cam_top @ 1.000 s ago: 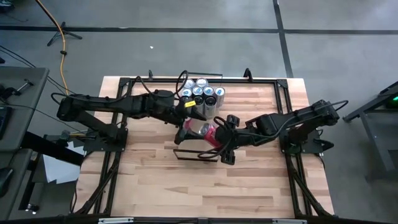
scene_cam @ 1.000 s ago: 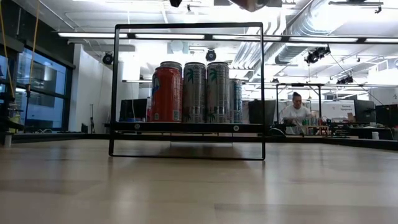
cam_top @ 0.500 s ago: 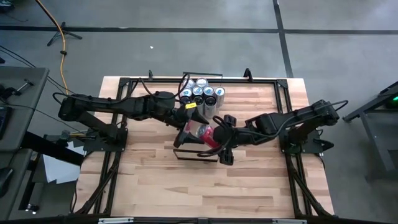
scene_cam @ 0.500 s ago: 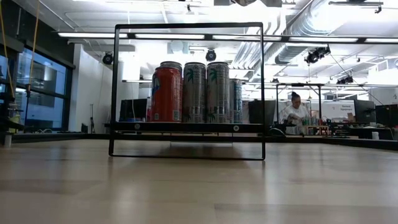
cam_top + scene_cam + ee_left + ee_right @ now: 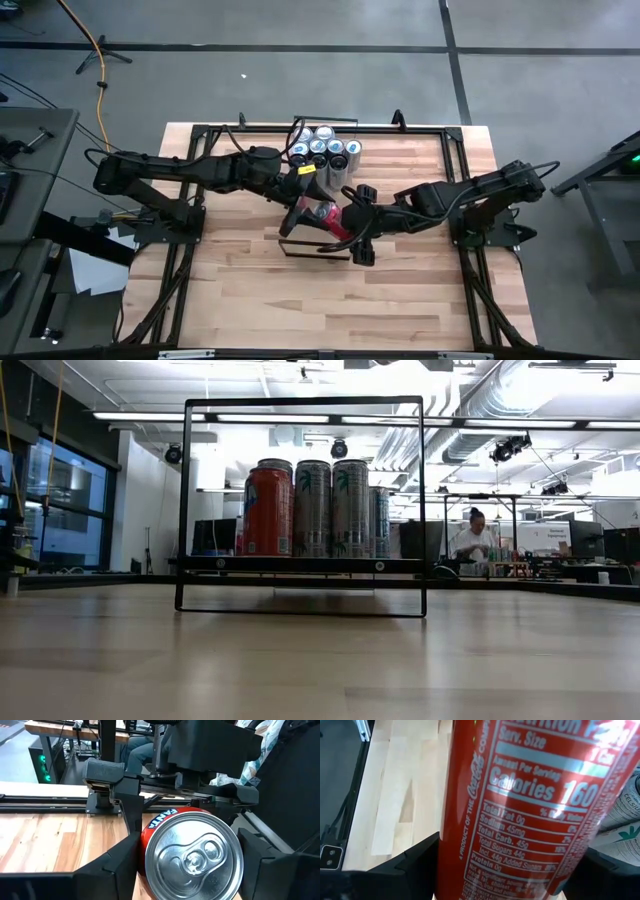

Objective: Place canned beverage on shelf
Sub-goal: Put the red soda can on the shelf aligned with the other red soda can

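The red can (image 5: 530, 805) reads "Calories 160" and "Coca-Cola Company".

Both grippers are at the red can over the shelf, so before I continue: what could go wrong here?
The red can sits between the left gripper and right gripper at once; an uncoordinated pull could slip or dent it. The can cluster is close behind; a swing might topple cans.
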